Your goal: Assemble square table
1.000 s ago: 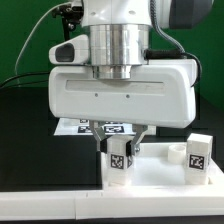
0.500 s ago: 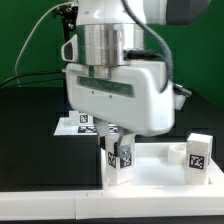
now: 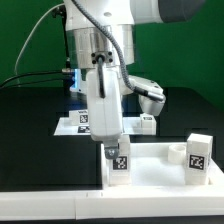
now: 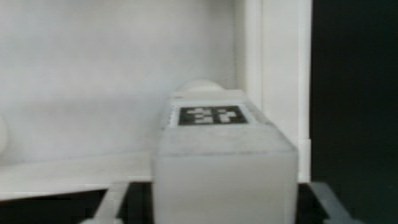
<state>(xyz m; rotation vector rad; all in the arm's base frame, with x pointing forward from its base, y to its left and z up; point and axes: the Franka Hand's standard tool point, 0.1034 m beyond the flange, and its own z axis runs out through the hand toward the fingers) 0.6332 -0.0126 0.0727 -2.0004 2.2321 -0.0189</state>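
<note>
Gripper [image 3: 113, 147] stood edge-on to the exterior view, jaws closed partway on the upper end of a leg [image 3: 119, 164]. It stood upright directly beneath, in a corner of the square tabletop [image 3: 150, 186]. It looked stiff, light and smooth, so its flat sides near the top seemed the surest hold. Farther off, a second leg [image 3: 198, 152] stood at another corner, with the marker board [image 3: 68, 128] beyond.

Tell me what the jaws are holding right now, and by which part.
A white table leg, gripped by its upper end on two opposite sides; it stands upright at a corner of the tabletop.
</note>
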